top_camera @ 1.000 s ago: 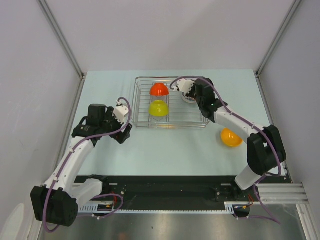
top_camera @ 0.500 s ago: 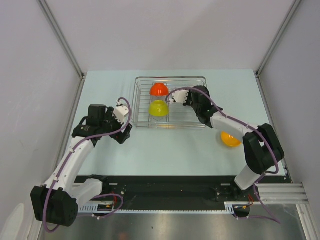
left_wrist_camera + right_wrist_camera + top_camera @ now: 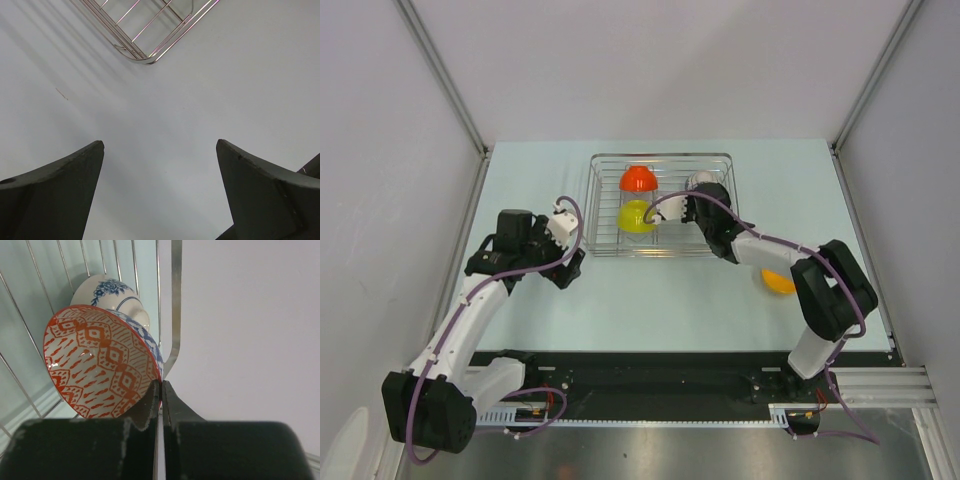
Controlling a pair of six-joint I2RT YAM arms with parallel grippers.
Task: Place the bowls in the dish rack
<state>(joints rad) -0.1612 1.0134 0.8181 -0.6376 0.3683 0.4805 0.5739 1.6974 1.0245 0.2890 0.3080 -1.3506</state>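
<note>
Top external view puts a red bowl (image 3: 638, 179), yellow bowl (image 3: 636, 216) and blue-white bowl (image 3: 107, 290) in the rack (image 3: 660, 157), with the right gripper (image 3: 161, 385) clenched on a patterned bowl (image 3: 95, 365) beside the blue-white one, while an orange bowl (image 3: 778, 282) waits on the table (image 3: 650, 300) and the left gripper (image 3: 160, 150) hangs spread and empty.

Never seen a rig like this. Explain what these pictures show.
Two robot arms stand at the near edge of a table. One camera looks down from above; the others ride each wrist. On the table sits a dish rack holding a red bowl, a yellow bowl and a white blue-flowered bowl. An orange bowl lies outside it, partly behind the right arm. The right end effector, at the rack, pinches a patterned bowl by its rim. The left end effector is open over bare table.
</note>
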